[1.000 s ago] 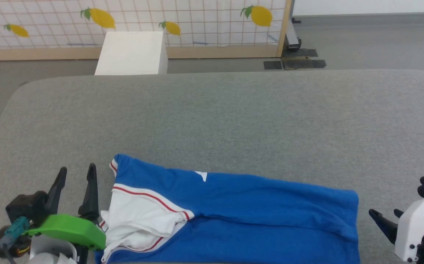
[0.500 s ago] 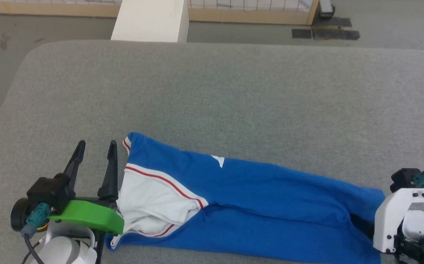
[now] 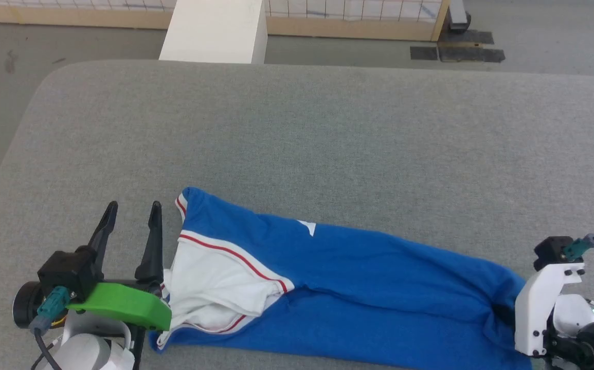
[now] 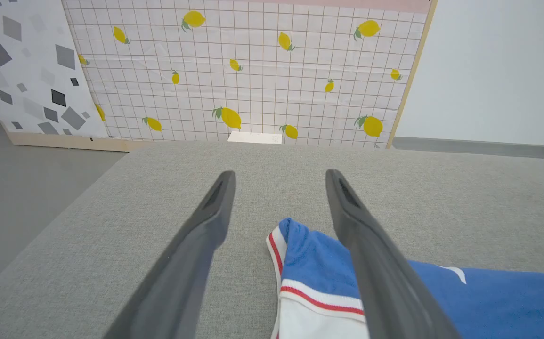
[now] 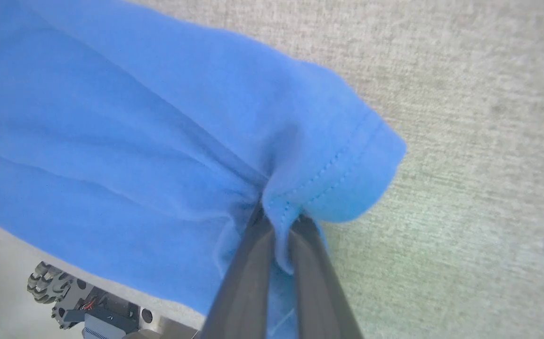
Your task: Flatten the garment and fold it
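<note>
Right gripper (image 5: 279, 217) has clamped the garment (image 3: 369, 277) hem, lower right; left gripper (image 3: 133, 206) jaws apart; flattening begun, folding pending.

Left claw (image 3: 134, 205) agape (right claw (image 5: 279, 217) clamped)

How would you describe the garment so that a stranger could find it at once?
Find the wide grey table. Along its near edge, between the open left gripper and the right gripper pinching its hem, lies the garment. It is bright blue, with a white, red-trimmed sleeve at its left end.
</note>
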Motion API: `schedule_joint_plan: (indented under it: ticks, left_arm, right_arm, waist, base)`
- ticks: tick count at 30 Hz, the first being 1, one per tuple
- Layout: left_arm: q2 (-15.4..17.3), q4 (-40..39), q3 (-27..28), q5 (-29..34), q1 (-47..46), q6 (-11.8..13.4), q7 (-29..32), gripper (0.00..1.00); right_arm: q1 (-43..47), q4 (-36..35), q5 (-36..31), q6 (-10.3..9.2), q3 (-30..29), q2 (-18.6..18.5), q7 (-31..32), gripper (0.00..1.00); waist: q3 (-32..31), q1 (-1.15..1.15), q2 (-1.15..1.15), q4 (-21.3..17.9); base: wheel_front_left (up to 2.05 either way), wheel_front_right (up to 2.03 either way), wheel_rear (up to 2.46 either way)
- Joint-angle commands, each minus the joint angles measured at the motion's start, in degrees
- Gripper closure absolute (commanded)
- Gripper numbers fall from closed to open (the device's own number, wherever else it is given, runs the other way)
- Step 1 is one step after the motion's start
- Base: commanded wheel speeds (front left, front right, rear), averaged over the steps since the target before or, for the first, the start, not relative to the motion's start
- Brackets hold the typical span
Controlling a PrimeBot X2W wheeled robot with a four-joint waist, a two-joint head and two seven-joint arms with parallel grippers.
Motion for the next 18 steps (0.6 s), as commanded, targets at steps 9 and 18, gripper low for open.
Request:
schedule_joint_plan:
  ticks: [9,18]
  left_arm:
    - [1.25,-0.92,0.67,-0.44,2.44,1.52,0.76,0.00]
    - [1.52,-1.45,0.85,-1.15,3.30,1.93,1.18,0.00]
  right_arm:
    - [-0.03,-3.69,0.27,-0.08,-0.81,-4.46,0.68,1.00]
    - [1.93,-4.48,-2.12,-0.08,-12.90,-9.71,4.53,1.00]
  waist:
    - [-4.00,0.00,0.69,-2.01]
    - [-4.21,0.00,0.69,-3.33]
  base:
    - [0.00,0.00,0.00]
    - [0.00,0.00,0.00]
